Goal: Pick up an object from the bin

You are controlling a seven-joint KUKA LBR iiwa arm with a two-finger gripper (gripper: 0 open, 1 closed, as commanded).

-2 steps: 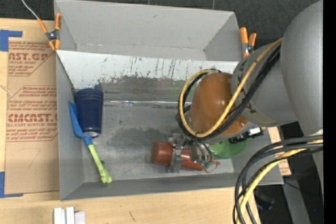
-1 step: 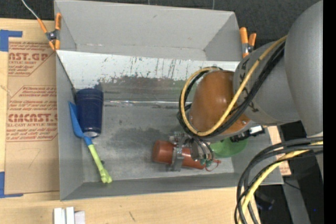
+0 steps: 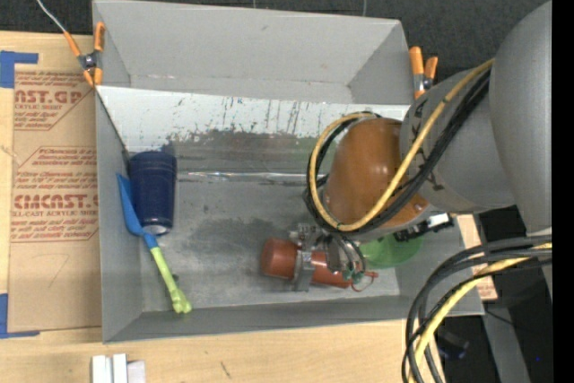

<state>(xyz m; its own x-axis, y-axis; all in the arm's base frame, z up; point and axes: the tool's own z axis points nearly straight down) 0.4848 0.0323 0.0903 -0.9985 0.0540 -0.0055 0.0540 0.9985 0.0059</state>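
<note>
End effector partly hides red cylinder, front-right.

Grey metal bin, floor scuffed and dull, sloped walls. Four loose things lie on the floor. Left side: dark blue cup on its side. Just beside it, touching its lower end, a blue scoop with lime-green handle, handle running toward the front wall. Front centre: red-brown cylinder, lying flat. Right: a flat green thing, partly hidden; kind cannot be told.
</note>
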